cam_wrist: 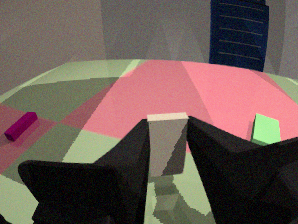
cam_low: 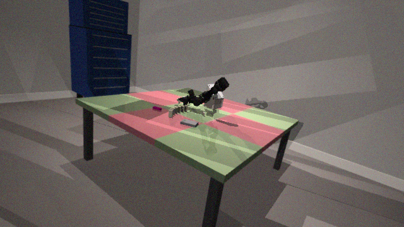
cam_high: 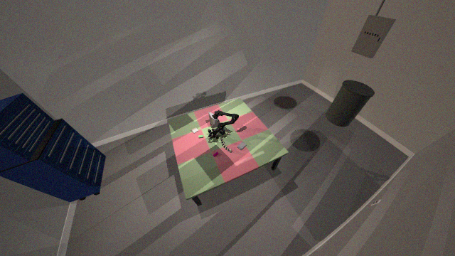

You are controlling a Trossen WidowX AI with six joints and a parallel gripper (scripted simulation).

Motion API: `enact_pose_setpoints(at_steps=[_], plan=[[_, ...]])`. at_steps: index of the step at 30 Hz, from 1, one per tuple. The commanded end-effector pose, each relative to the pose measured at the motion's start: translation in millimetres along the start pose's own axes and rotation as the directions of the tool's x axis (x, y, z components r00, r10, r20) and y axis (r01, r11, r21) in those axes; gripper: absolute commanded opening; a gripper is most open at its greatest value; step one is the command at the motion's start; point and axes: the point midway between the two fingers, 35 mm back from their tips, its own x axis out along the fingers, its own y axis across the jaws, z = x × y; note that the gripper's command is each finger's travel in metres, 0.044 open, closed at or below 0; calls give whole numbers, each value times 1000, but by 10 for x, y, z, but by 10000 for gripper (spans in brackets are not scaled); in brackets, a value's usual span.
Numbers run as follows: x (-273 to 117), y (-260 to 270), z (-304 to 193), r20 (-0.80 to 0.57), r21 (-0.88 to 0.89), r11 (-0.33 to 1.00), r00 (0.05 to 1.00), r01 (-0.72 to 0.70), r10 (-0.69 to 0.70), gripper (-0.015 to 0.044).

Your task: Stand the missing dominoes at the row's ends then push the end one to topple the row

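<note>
A curved row of several pale dominoes [cam_high: 226, 146] [cam_low: 170, 113] stands on the checkered table. My gripper [cam_high: 210, 135] [cam_wrist: 166, 123] is shut on a pale domino [cam_wrist: 162, 142], which looks upright between the fingertips in the wrist view. The gripper is low over the table, just beyond the arm-side end of the row in the top view. In the exterior view the arm covers part of that end of the row. Whether the held domino's foot touches the table cannot be told.
A magenta block [cam_high: 215, 153] [cam_low: 157, 108] [cam_wrist: 21, 126] lies on one side of the row and a grey box [cam_high: 242, 146] [cam_low: 189, 123] on the other. A green block [cam_high: 200, 136] [cam_wrist: 266, 129] and a white piece [cam_high: 195, 130] lie beyond the gripper.
</note>
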Motion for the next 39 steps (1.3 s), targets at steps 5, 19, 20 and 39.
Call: enact_pose_setpoints(at_steps=[5, 19, 20, 39], plan=[[18, -27, -108, 12, 1, 1000, 1000, -4, 4, 107], [18, -27, -108, 12, 1, 1000, 1000, -4, 4, 291], [18, -27, -108, 12, 1, 1000, 1000, -4, 4, 317], [0, -22, 366, -9, -16, 1000, 1000, 6, -7, 440]])
